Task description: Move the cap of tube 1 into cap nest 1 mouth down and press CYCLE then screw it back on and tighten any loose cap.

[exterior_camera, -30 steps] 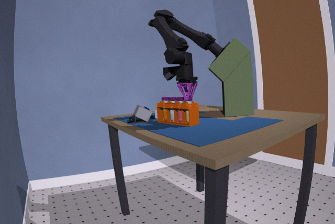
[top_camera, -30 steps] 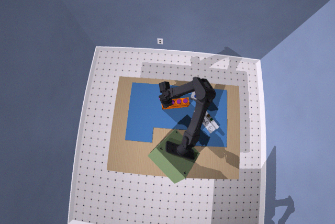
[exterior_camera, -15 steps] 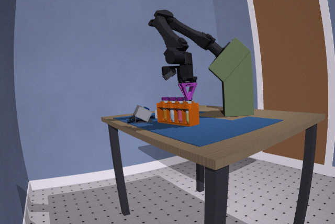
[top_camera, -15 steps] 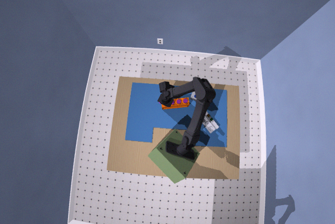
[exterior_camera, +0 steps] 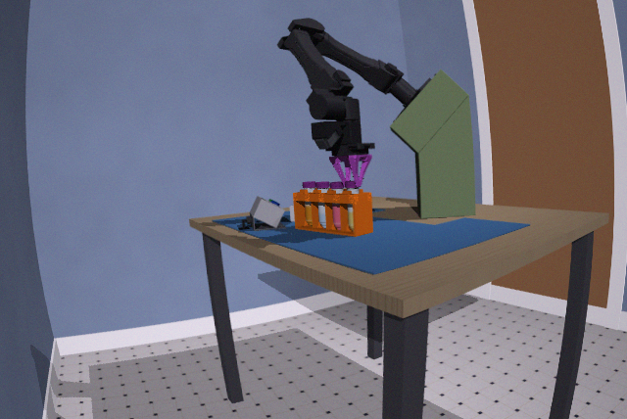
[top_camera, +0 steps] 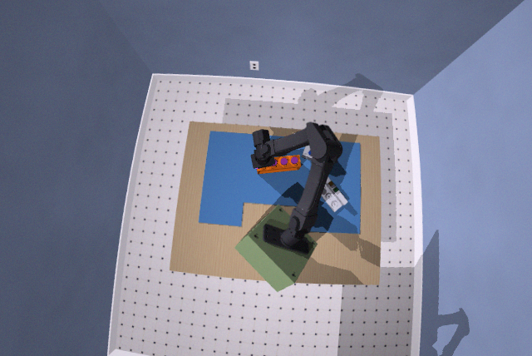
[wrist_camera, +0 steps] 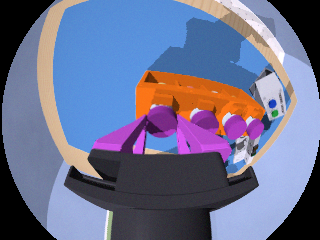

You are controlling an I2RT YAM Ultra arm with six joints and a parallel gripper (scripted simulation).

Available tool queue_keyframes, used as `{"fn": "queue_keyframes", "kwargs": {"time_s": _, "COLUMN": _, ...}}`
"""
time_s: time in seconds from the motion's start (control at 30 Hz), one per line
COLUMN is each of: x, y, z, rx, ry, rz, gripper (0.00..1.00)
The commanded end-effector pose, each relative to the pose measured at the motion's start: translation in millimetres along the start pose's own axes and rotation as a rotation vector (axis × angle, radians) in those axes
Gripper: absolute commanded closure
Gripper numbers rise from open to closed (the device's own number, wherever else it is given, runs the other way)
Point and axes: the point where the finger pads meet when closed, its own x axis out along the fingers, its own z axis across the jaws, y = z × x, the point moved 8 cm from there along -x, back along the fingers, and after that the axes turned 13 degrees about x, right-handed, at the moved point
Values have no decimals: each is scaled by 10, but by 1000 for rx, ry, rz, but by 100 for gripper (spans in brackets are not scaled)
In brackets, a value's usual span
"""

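Cap [wrist_camera: 162, 120] of tube 1 gripped in claw [wrist_camera: 163, 135]. Risk: slip mid-twist leaves cap threaded; sideways pull tilts rack [exterior_camera: 332, 212].

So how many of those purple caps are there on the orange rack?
4, in one row along the orange rack: the cap at one end is gripped by the tool; the others sit untouched on their tubes.
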Motion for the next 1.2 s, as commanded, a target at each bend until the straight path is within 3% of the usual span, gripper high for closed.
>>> {"fn": "queue_keyframes", "kwargs": {"time_s": 0.0, "x": -27, "y": -19, "z": 11, "rx": -236, "ry": -4, "rz": -9, "gripper": 100}}
{"fn": "queue_keyframes", "kwargs": {"time_s": 0.3, "x": -28, "y": -19, "z": 11, "rx": -686, "ry": -2, "rz": -10, "gripper": 100}}
{"fn": "queue_keyframes", "kwargs": {"time_s": 0.37, "x": -28, "y": -19, "z": 11, "rx": -686, "ry": -2, "rz": -10, "gripper": 100}}
{"fn": "queue_keyframes", "kwargs": {"time_s": 0.87, "x": -30, "y": -18, "z": 11, "rx": -1436, "ry": 2, "rz": -10, "gripper": 100}}
{"fn": "queue_keyframes", "kwargs": {"time_s": 1.17, "x": -31, "y": -18, "z": 11, "rx": -1514, "ry": 2, "rz": -10, "gripper": 100}}
